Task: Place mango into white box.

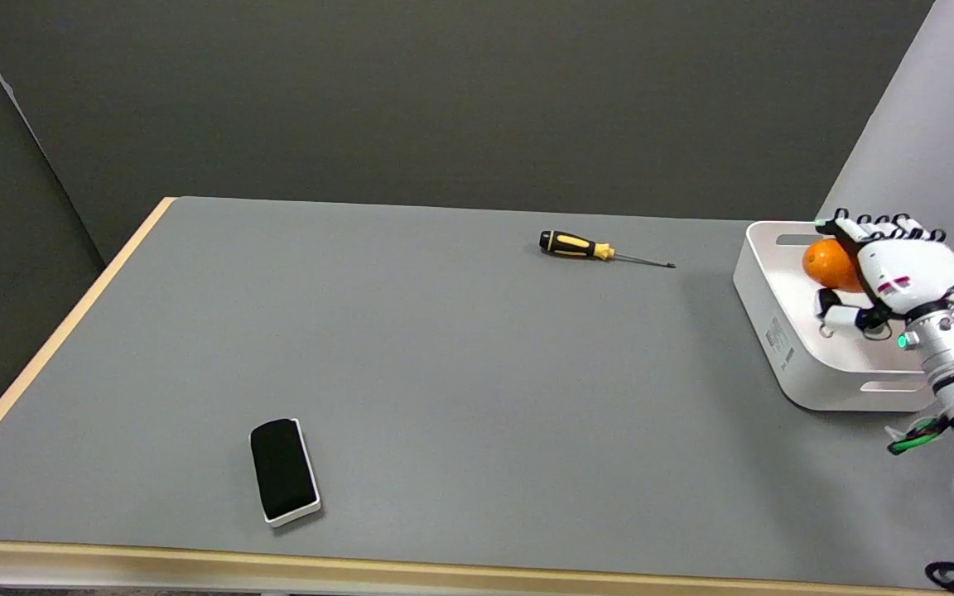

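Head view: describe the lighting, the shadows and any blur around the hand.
Head view: even, soft light on the grey table, no glare; the screwdriver and the whiteboard eraser cast only faint, short shadows; the white box throws a soft shadow to its left; the right hand over the mango looks slightly soft-edged; the frame is otherwise sharp.

Box (783, 331) sits at desk (477, 397) far right edge. Right hand (899, 277) w/ mango (829, 263) is over box interior, prob. not touching the floor of it. Screwdriver (601, 250) lies left of box, toward desk back, tip pointing at box. Eraser (283, 470) lies near front, left of centre, well apart from the rest.
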